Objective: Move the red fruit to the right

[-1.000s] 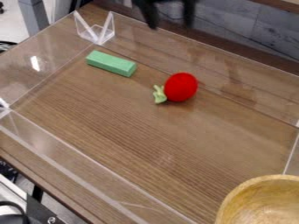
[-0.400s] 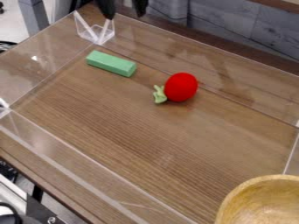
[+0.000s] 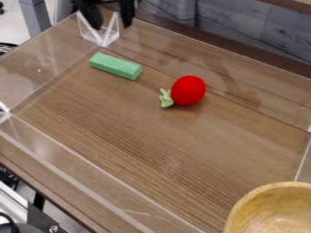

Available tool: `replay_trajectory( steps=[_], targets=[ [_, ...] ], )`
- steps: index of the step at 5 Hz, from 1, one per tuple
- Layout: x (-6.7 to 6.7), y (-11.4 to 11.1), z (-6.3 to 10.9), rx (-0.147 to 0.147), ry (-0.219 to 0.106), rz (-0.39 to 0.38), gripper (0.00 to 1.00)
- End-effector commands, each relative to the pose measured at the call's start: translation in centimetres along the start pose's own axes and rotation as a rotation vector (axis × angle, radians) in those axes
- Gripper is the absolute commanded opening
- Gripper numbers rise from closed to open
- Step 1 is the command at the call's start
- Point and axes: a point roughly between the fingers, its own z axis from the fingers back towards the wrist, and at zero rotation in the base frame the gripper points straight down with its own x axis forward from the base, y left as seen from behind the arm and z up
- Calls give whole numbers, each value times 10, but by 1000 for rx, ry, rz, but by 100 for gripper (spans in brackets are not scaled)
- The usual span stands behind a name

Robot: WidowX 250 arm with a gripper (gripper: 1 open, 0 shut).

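The red fruit lies near the middle of the wooden table, its light-green leafy stem pointing to the lower left. My gripper hangs at the top left edge of the view, far behind and to the left of the fruit. Only its dark fingers show; they stand apart with nothing between them, so it is open. It touches nothing.
A flat green block lies left of the fruit. A clear plastic wall rings the table, with a clear bracket at the back left corner. A wooden bowl sits at the lower right.
The gripper has moved left along the back edge, from above the fruit's area to the back left corner. Fruit and block have not moved.
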Motion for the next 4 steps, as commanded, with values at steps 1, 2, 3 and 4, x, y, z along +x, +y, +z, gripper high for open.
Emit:
replay_trajectory(
  steps=[1, 2, 3, 4],
  targets=[
    [1, 15, 6, 14, -51, 44, 100],
    [-2, 24, -1, 23, -61, 87, 100],
    [-5, 31, -5, 32, -72, 125, 100],
    [-12, 30, 7, 24, -64, 61, 100]
  ],
)
